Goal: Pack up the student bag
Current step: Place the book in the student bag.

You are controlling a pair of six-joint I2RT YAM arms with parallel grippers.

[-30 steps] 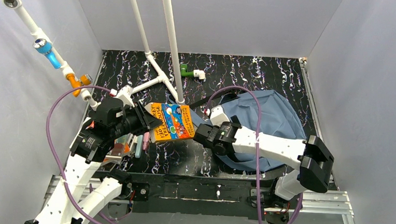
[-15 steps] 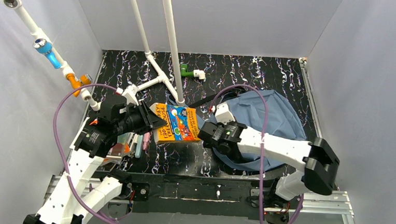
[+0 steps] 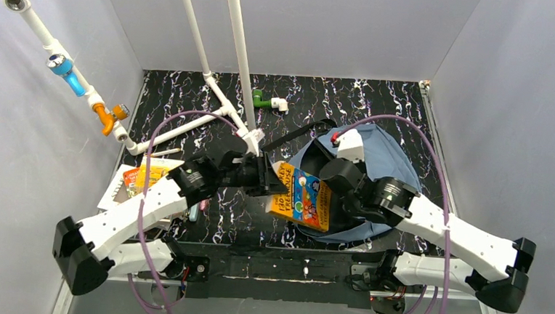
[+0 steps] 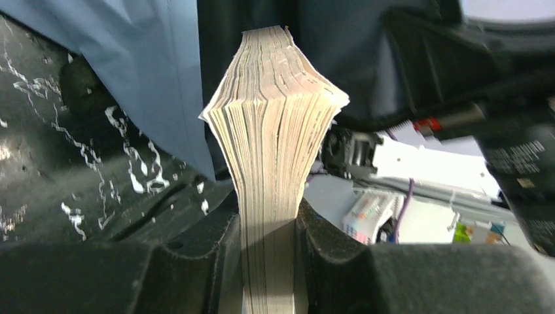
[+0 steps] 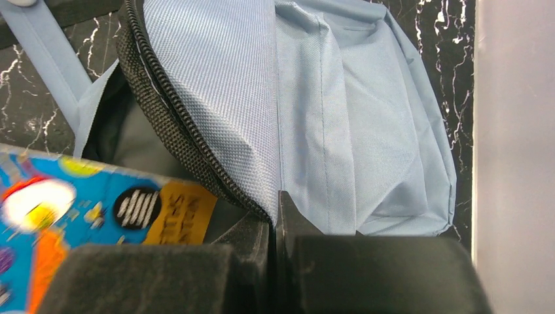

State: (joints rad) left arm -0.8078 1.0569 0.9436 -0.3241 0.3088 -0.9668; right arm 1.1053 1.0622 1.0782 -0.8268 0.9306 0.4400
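The left gripper point(image 3: 264, 181) clamps a thick orange-and-blue paperback book point(image 3: 302, 198) at the mouth of the slate-blue fabric backpack point(image 3: 391, 158); the right gripper point(image 5: 279, 219) pinches its zipper rim.

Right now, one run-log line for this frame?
left gripper: shut on book | right gripper: shut on student bag zip edge | book: tilted at bag opening
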